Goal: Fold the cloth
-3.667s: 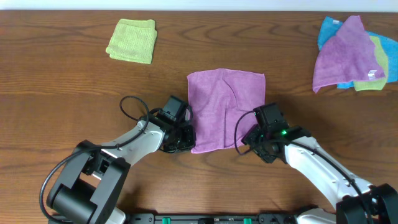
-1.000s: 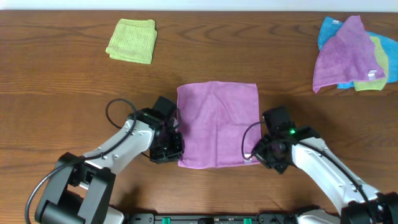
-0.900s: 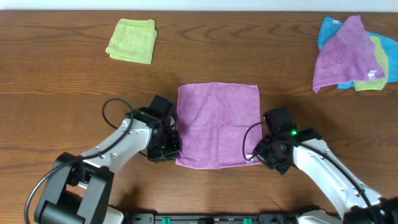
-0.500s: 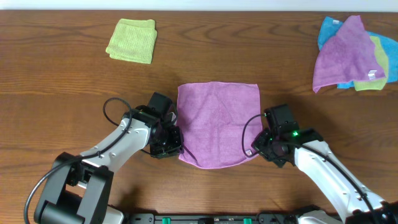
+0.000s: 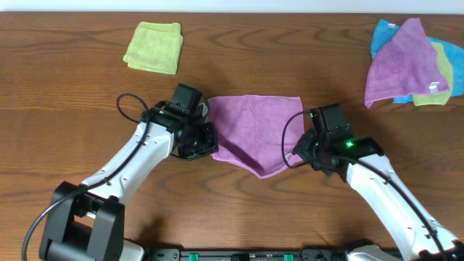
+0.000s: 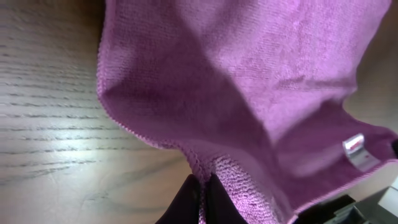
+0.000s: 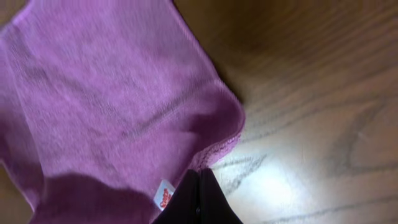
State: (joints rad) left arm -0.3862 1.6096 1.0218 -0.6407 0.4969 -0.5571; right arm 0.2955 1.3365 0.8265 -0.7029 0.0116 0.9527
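The purple cloth (image 5: 255, 125) lies mid-table with its far edge flat on the wood. Its near edge is lifted and sags into a point between the arms. My left gripper (image 5: 210, 147) is shut on the cloth's near-left corner. In the left wrist view the dark fingers (image 6: 186, 198) pinch the hem of the cloth (image 6: 249, 74). My right gripper (image 5: 295, 155) is shut on the near-right corner. The right wrist view shows its jaws pressed together on the edge of the cloth (image 7: 112, 93), beside a small white tag (image 7: 163, 198).
A folded green cloth (image 5: 154, 47) lies at the back left. A heap of purple, blue and green cloths (image 5: 409, 61) sits at the back right corner. Bare wooden table (image 5: 72, 116) surrounds the purple cloth.
Both grippers have risen and moved toward the far side, carrying the near corners. The cloth, flat a second ago, now has its near half lifted and sagging in the middle.
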